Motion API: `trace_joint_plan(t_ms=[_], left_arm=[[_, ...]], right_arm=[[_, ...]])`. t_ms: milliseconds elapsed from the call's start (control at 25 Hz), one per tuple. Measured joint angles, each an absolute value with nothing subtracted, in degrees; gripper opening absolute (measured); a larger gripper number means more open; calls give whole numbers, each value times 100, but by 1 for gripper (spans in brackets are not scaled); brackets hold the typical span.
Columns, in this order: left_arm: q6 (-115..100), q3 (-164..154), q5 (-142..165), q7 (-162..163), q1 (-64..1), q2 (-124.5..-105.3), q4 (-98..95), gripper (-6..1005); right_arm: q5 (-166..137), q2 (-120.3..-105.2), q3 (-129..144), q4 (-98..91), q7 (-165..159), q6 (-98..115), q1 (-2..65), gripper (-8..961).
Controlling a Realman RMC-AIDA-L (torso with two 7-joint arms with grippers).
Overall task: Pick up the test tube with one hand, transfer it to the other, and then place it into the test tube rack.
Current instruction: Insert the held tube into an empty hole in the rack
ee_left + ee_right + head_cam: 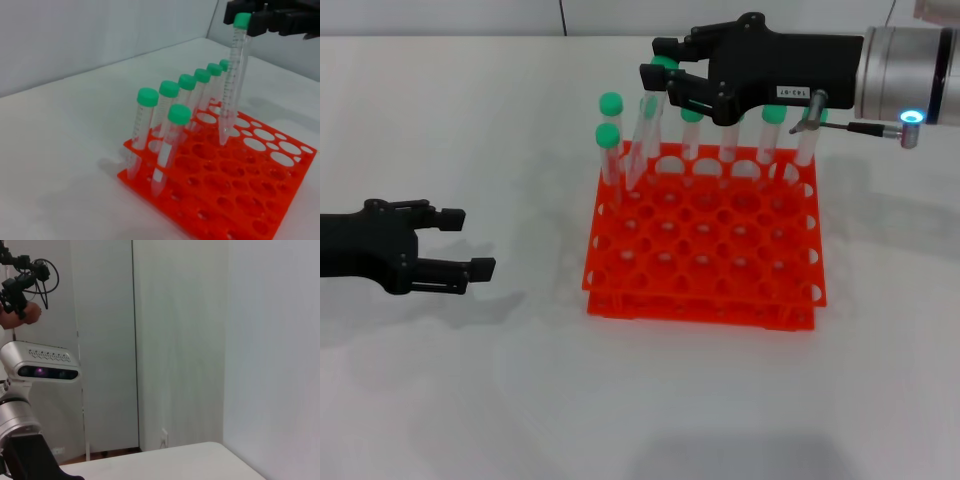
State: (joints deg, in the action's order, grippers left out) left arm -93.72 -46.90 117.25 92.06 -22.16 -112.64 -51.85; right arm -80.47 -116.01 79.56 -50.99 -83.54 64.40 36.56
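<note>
My right gripper (662, 68), black with a small white label, is over the back left of the orange-red test tube rack (705, 255). It is shut on the green cap of the test tube (645, 135). The tube hangs tilted, with its lower end at a hole in the rack's top tier. The left wrist view shows the tube (232, 80), the gripper holding it (252, 22) and the rack (250, 200). My left gripper (467, 243), black and unlabelled, is open and empty, low over the table to the left of the rack.
Several other green-capped tubes (609, 140) stand in the rack's back row and left side, close around the held tube; they also show in the left wrist view (172, 145). The right wrist view shows walls, the table edge, part of an arm, a hand in the corner and my left wrist camera (45, 365).
</note>
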Motion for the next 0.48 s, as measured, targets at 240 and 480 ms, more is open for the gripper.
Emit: trace_joint_plan(t_ms=[240, 480], left_arm=[[-9401, -4710, 11751, 9177, -2256, -11280, -5177, 886], [-9477, -4707, 11760, 9115, -2258, -11296, -5176, 885]], right_arm=[[-8014, -11602, 8061, -5076, -8349, 6302, 3661, 268], [-8001, -11612, 8126, -5058, -8347, 6245, 3664, 268]])
